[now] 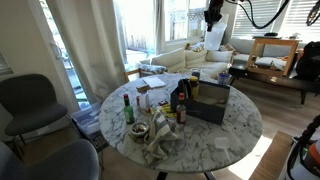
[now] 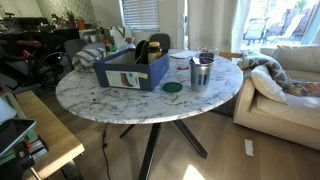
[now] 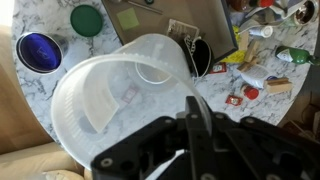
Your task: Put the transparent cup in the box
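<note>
High above the box [image 1: 210, 100], your gripper [image 3: 192, 125] is clamped on the rim of the cup [image 3: 125, 100], one finger inside the wall as far as the wrist view shows. The cup hangs clear of the table [image 2: 100, 100], and in an exterior view the gripper [image 1: 212, 15] sits well above everything.

Your main risk is letting go too soon. In the wrist view the box [image 3: 210, 30] lies off toward the top edge, not under the cup, so a release from here would likely land the cup on the table beside the box, near the lid [image 3: 87, 20] and the tumbler [image 3: 40, 50].

The height is the second risk. A light cup dropped from this far up could bounce off the box's edge or off what already sits in it [image 2: 145, 50].

The thin wall may flex in a rim pinch, so a quick move could tilt the cup or let it slip.

Bottles [image 1: 180, 100] stand just beside the box. Come down off line and you could knock them.
</note>
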Motion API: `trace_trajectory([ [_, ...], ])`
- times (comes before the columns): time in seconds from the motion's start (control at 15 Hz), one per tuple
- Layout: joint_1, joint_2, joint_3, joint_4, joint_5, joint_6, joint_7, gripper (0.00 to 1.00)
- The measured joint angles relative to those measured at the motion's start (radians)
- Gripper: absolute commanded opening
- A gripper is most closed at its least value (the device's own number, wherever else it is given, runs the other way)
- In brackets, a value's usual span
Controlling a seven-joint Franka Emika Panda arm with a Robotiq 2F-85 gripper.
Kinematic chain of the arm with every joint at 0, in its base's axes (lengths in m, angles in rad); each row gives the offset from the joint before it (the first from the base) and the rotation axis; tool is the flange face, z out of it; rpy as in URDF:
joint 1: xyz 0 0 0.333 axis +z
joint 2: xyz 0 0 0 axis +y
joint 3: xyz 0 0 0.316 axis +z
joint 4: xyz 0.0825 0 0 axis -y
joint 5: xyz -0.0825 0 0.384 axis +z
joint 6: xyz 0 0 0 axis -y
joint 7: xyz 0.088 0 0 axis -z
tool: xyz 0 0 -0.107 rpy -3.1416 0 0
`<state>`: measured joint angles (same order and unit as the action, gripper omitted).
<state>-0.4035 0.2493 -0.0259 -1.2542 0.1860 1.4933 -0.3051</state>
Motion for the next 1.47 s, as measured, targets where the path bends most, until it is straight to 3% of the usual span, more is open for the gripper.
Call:
trace_trajectory([
  [0.27,0.018,0.009,0.017,-0.017,-0.014,-0.010,-0.018,0.01],
  [0.53,0.084,0.006,0.071,-0.102,-0.031,-0.082,-0.049,0.01],
  [0.87,0.178,-0.003,0.060,-0.183,-0.042,-0.204,-0.106,0.04],
  [1.27,0.200,-0.006,0.033,-0.202,-0.067,-0.237,-0.104,0.01],
  [1.47,0.228,-0.028,0.030,-0.269,-0.110,-0.141,-0.104,0.01],
])
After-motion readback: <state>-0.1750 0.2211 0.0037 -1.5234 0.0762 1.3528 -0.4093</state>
